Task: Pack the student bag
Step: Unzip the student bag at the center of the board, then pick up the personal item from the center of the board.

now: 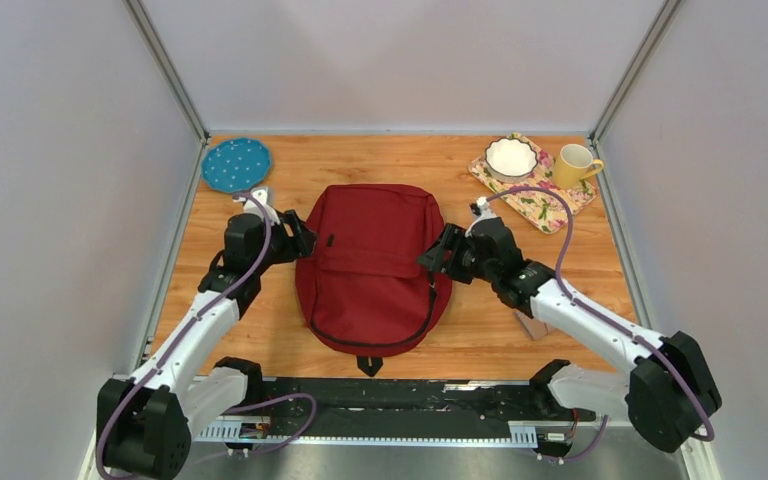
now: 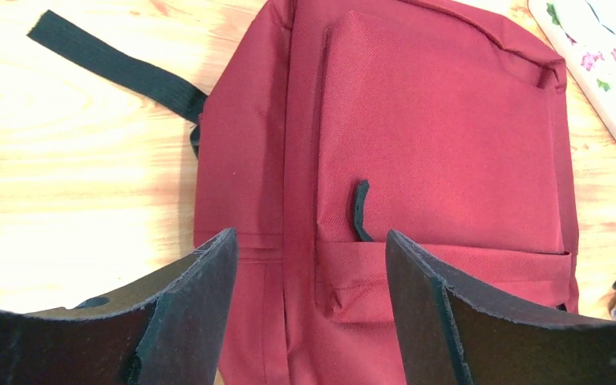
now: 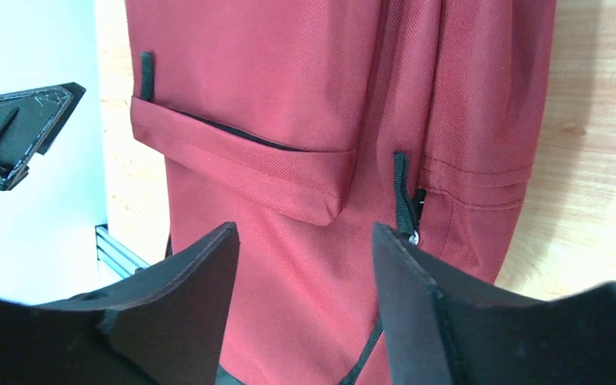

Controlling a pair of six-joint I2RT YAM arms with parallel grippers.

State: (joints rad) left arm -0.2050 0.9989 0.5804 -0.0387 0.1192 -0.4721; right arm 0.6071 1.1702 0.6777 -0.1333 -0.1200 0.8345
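Observation:
The student bag (image 1: 375, 265), dark red with black zippers, lies flat in the middle of the wooden table. My left gripper (image 1: 305, 240) hovers at its left edge, open, with only red fabric showing between the fingers (image 2: 200, 297). From the left wrist I see the bag (image 2: 441, 120), a black zipper pull (image 2: 359, 210) and a black strap (image 2: 112, 64) lying on the wood. My right gripper (image 1: 435, 255) is at the bag's right edge, also open and holding nothing. In the right wrist view the bag (image 3: 289, 80) shows its front pocket flap (image 3: 241, 164) and a zipper pull (image 3: 402, 188) beside the right finger.
A blue dotted plate (image 1: 236, 165) sits at the back left. A floral tray (image 1: 550, 205) at the back right carries a white bowl (image 1: 511, 157), with a yellow mug (image 1: 575, 165) beside it. A small brown object (image 1: 532, 325) lies by the right arm. Walls enclose the table.

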